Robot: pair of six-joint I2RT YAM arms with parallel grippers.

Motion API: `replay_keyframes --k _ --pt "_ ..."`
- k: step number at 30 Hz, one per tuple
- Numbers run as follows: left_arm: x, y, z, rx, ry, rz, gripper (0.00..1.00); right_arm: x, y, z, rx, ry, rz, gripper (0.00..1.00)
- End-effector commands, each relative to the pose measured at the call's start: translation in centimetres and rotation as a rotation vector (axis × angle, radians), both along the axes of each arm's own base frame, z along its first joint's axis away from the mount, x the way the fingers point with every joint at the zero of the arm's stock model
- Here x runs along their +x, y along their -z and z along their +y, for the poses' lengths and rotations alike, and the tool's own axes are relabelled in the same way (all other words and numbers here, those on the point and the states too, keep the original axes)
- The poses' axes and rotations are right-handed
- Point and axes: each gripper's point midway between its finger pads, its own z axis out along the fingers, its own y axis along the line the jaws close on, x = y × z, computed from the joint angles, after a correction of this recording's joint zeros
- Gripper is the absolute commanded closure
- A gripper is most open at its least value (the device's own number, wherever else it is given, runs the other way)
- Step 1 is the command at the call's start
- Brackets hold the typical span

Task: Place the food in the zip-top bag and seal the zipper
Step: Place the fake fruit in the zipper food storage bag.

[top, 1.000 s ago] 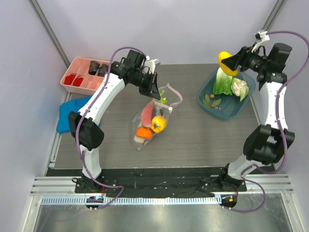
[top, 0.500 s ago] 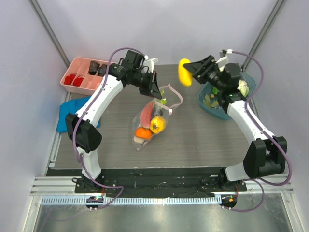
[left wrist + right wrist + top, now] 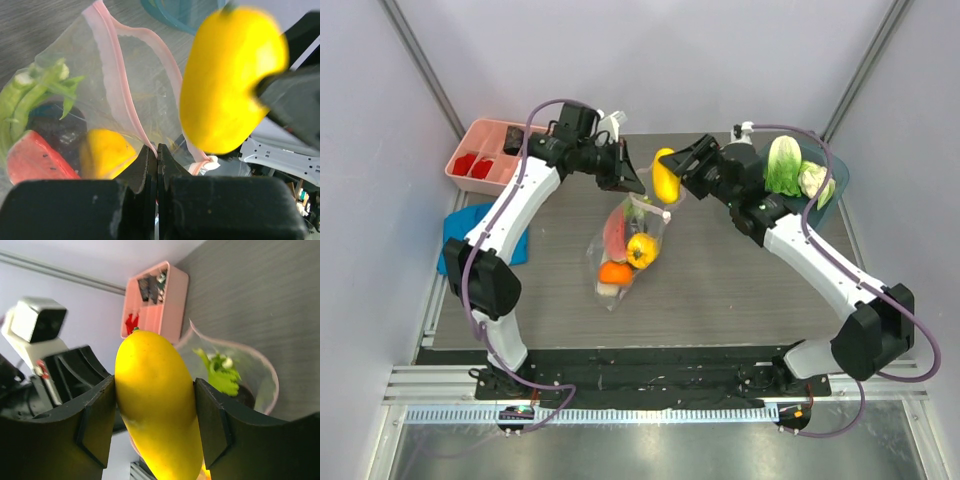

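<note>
Now that the yellow fruit (image 3: 664, 177), clamped in the right gripper (image 3: 155, 426), is brought up to the zip-top bag (image 3: 145, 65), pinched by the closed left gripper (image 3: 156, 151), moving it into the bag is due.

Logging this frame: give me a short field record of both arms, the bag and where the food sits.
left gripper: shut on the zipper, pinching the zip-top bag at its mouth, which gapes open
right gripper: fingers clamped on a yellow fruit, at the bag mouth, not yet inside
in bag: watermelon slice, orange, second yellow fruit, leek stalk
in teal tray: two leafy greens
seal: not closed
</note>
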Motion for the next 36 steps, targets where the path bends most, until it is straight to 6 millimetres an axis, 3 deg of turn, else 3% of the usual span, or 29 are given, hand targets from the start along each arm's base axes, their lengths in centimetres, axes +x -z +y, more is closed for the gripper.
replay_keyframes --k 1,5,10,15,16,18,20,24,27,28,32,33,36 --pt "-0.8 -5.1 0.0 -0.108 -0.004 -0.129 0.99 -2.8 0.9 0.7 -0.081 0.018 0.048 0.80" --pt "-1.3 -5.5 0.2 -0.117 -0.009 -0.145 0.99 -3.6 2.1 1.3 -0.106 0.014 0.082 0.77" --pt "-2.0 -6.1 0.7 -0.123 -0.011 -0.178 0.99 -3.2 1.4 1.4 -0.117 0.024 0.084 0.83" --pt "-2.6 -6.4 0.7 -0.128 0.008 -0.207 0.99 -3.0 1.4 2.6 -0.080 0.015 0.140 0.76" --pt "-2.7 -6.4 0.8 -0.129 0.012 -0.210 0.99 -2.9 1.3 2.8 -0.075 0.016 0.144 0.73" --pt "-3.0 -6.4 0.9 -0.127 0.019 -0.218 0.99 -2.7 1.0 3.2 -0.065 0.009 0.145 0.55" --pt "-3.3 -6.3 1.0 -0.124 0.020 -0.218 0.99 -2.9 0.7 3.7 -0.063 -0.022 0.140 0.44" --pt "-3.5 -7.0 1.4 -0.126 0.012 -0.240 0.99 -3.8 -1.5 4.4 -0.088 -0.117 0.058 0.22" --pt "-3.6 -7.6 1.4 -0.139 0.005 -0.251 0.99 -5.6 -3.3 5.1 -0.137 -0.249 -0.034 0.09" --pt "-3.7 -7.7 1.4 -0.144 0.003 -0.243 0.99 -6.6 -3.7 5.6 -0.142 -0.319 -0.059 0.01" --pt "-4.0 -8.1 1.4 -0.164 -0.002 -0.236 1.00 -10.0 -5.5 5.6 -0.174 -0.534 -0.230 0.01" --pt "-4.2 -8.4 1.5 -0.170 -0.002 -0.240 1.00 -10.2 -6.6 4.6 -0.180 -0.530 -0.277 0.01" --pt "-4.6 -8.6 1.6 -0.183 -0.006 -0.248 1.00 -9.9 -6.4 2.1 -0.250 -0.494 -0.311 0.05"
